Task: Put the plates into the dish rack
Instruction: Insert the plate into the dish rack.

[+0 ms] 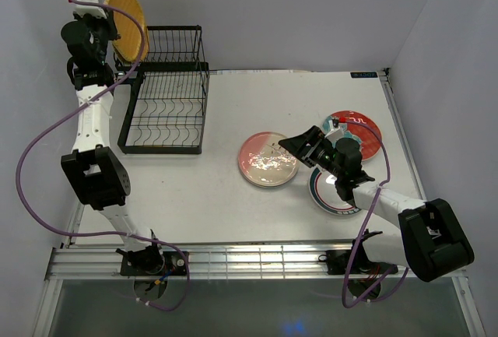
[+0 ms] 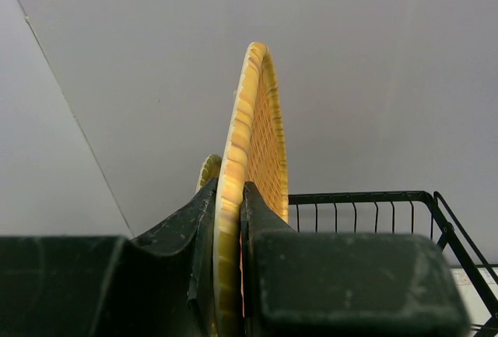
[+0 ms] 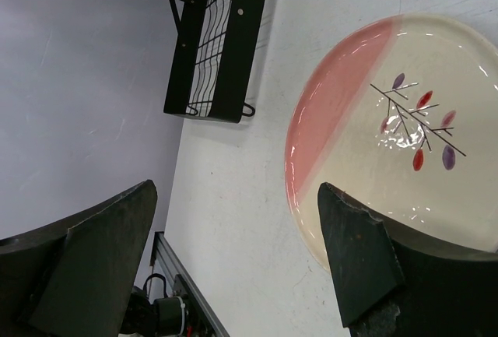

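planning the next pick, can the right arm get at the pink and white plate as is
Probably yes: the right pincer is open well above the rim of the pink-and-white plate, with nothing on it or in between.

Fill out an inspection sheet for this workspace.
Surface: white table, no spills seen.
Job's things: black wire dish rack, lower slots without plates; pink-and-white plate, red plate and teal-rimmed plate lying flat on the table.
Clutter: nothing seen.
Grippers: left gripper shut on yellow woven plate, held on edge by the rack's rear; right gripper open well above the pink-and-white plate's rim.
Cables: purple cables loop from both arms.
Surroundings: pale enclosure walls.
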